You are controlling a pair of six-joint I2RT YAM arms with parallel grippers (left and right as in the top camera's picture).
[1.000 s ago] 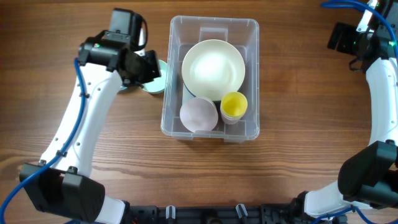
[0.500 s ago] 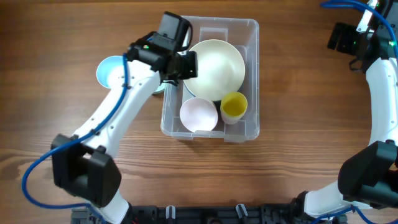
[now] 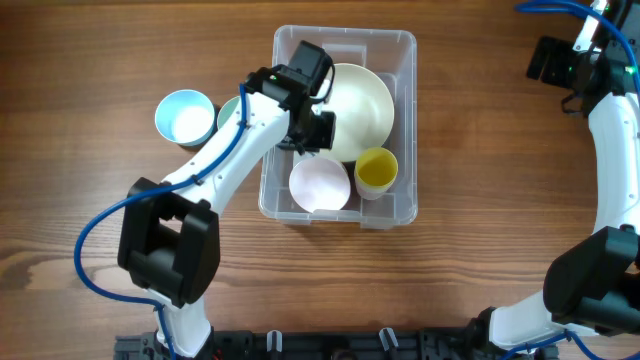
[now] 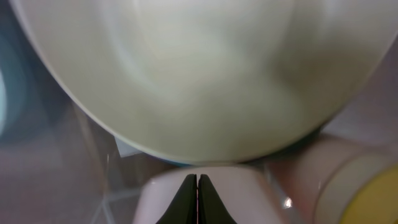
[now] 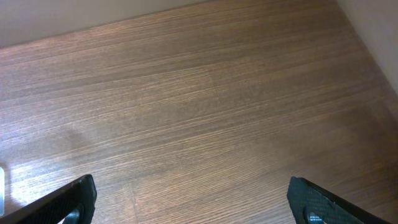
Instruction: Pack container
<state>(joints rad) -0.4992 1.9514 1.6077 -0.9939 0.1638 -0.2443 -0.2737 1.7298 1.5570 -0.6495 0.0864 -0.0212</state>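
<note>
We are bringing the left tool in from the left edge of the bench over the container, tips together, seemingly empty. The blue bowl is waiting outside, unpacked.

Left arm and right arm are white-tubed, black-jointed; blue cables alongside; left gripper black, pointed.

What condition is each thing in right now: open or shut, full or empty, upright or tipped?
container: open, no lid
cream bowl: upright, empty, in container
pink bowl: in container
yellow cup: upright, empty, in container
blue bowl: upright, empty, on table
left gripper: shut, holding nothing
right gripper: open, holding nothing
</note>
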